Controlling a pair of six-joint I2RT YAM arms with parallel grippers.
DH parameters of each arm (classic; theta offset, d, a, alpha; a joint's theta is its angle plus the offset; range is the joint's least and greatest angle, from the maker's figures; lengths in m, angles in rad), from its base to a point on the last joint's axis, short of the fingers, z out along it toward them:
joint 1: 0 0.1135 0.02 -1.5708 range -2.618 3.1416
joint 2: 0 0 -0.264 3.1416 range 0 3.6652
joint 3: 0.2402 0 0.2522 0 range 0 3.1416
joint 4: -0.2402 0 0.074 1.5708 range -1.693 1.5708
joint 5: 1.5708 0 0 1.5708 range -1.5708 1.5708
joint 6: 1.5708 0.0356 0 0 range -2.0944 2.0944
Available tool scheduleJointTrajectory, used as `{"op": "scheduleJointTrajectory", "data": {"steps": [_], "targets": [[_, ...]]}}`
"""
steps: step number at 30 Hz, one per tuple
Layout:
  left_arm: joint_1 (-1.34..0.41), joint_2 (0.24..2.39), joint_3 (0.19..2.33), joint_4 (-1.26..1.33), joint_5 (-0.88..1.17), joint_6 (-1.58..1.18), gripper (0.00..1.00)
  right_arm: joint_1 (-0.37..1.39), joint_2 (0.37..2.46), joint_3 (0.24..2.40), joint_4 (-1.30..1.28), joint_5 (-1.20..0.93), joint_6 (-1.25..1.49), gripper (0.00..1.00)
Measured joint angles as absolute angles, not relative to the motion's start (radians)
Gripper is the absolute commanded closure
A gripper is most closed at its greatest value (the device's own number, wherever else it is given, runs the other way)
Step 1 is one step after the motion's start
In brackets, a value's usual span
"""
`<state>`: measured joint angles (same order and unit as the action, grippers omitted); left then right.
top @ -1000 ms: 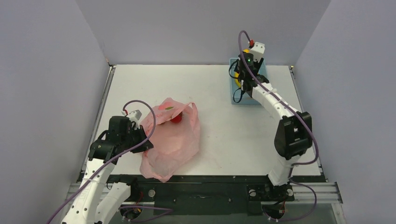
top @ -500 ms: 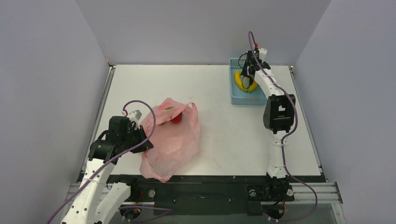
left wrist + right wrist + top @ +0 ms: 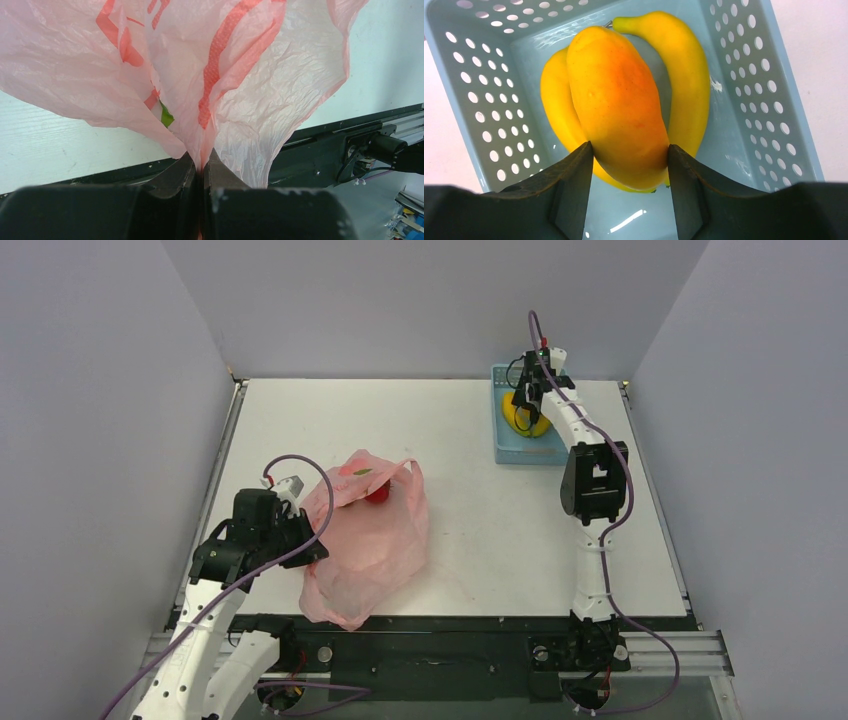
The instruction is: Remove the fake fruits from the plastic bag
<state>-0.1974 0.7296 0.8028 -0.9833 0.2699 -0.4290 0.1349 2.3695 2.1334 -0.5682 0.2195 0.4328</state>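
Observation:
The pink plastic bag (image 3: 365, 540) lies crumpled at the table's near left, and a red apple (image 3: 377, 495) shows at its far mouth. My left gripper (image 3: 315, 545) is shut on a pinched fold of the bag (image 3: 250, 75), the jaws (image 3: 202, 160) pressed together on the film. At the far right, my right gripper (image 3: 528, 412) reaches down into the light-blue basket (image 3: 503, 448). It is shut on an orange-yellow mango (image 3: 616, 100), one finger on each side (image 3: 629, 146). Two yellow bananas (image 3: 686, 75) (image 3: 555, 105) lie under the mango on the basket floor.
The basket's perforated walls (image 3: 479, 90) close in around the right gripper. Grey enclosure walls stand on three sides of the white table (image 3: 480, 520). A black rail (image 3: 430, 630) runs along the near edge by the arm bases.
The right arm has come down, lowering the mango into the basket. The left arm and the bag have not moved.

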Motion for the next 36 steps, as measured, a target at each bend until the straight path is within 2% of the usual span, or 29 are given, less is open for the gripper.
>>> {"op": "scheduleJointTrajectory", "data": {"steps": [9, 12, 14, 22, 26, 30, 36], "targets": [[-0.197, 0.725, 0.803, -0.983, 0.270, -0.429, 0.99, 0.140, 2.418, 2.178, -0.577, 0.230, 0.415, 0.43], [-0.197, 0.725, 0.803, -0.983, 0.270, -0.429, 0.99, 0.144, 2.431, 2.179, -0.581, 0.235, 0.401, 0.28], [-0.197, 0.725, 0.803, -0.983, 0.270, -0.429, 0.99, 0.147, 2.434, 2.183, -0.588, 0.238, 0.390, 0.24], [-0.197, 0.727, 0.803, -0.983, 0.270, -0.429, 0.99, 0.162, 2.418, 2.205, -0.603, 0.241, 0.369, 0.22], [-0.197, 0.727, 0.803, -0.983, 0.270, -0.429, 0.99, 0.182, 2.339, 2.175, -0.624, 0.261, 0.362, 0.22], [-0.197, 0.728, 0.803, -0.983, 0.270, -0.429, 0.99, 0.244, 2.113, 1.995, -0.592, 0.283, 0.361, 0.23], [-0.197, 0.728, 0.803, -0.983, 0.271, -0.429, 0.99, 0.413, 1.732, 1.574, -0.386, 0.277, 0.387, 0.26]]}}
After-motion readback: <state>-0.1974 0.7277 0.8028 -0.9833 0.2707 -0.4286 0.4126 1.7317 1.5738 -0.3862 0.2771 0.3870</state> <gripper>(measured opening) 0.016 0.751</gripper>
